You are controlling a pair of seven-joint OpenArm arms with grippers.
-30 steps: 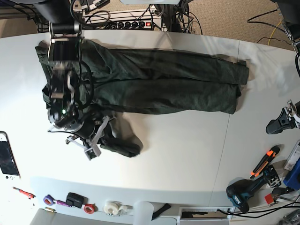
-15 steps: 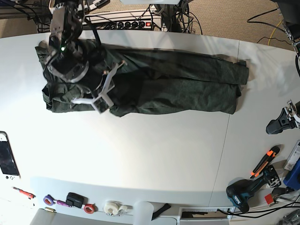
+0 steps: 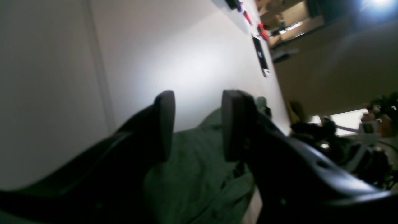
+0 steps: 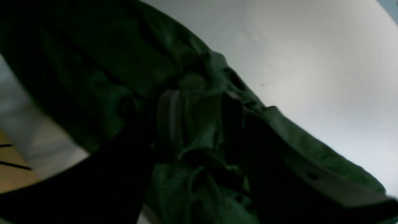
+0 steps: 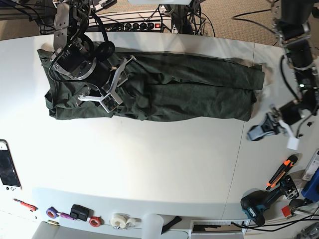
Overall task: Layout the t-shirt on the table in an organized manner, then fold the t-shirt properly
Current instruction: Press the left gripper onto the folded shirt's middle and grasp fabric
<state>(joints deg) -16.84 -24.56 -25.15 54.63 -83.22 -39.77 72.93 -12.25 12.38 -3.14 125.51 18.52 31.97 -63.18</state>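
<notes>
The large dark olive-green short-sleeved t-shirt (image 5: 164,89) of soft, wrinkled fabric lies folded into a long band across the far half of the very large smooth white worktop (image 5: 164,164), its length running from side to side in the base view.

The right tool (image 5: 110,87) sits well above the thick end of the band on that view's left. In the right wrist view its two dark fingers (image 4: 231,124) stand apart, with bunched green cloth lying between and below them; whether they pinch the cloth cannot be told.

The left tool (image 5: 264,128) hangs just beyond the opposite end of the garment, above bare worktop. In the left wrist view its fingers (image 3: 164,124) are spread, nothing between them, and the shirt edge (image 3: 199,174) shows beneath.
</notes>
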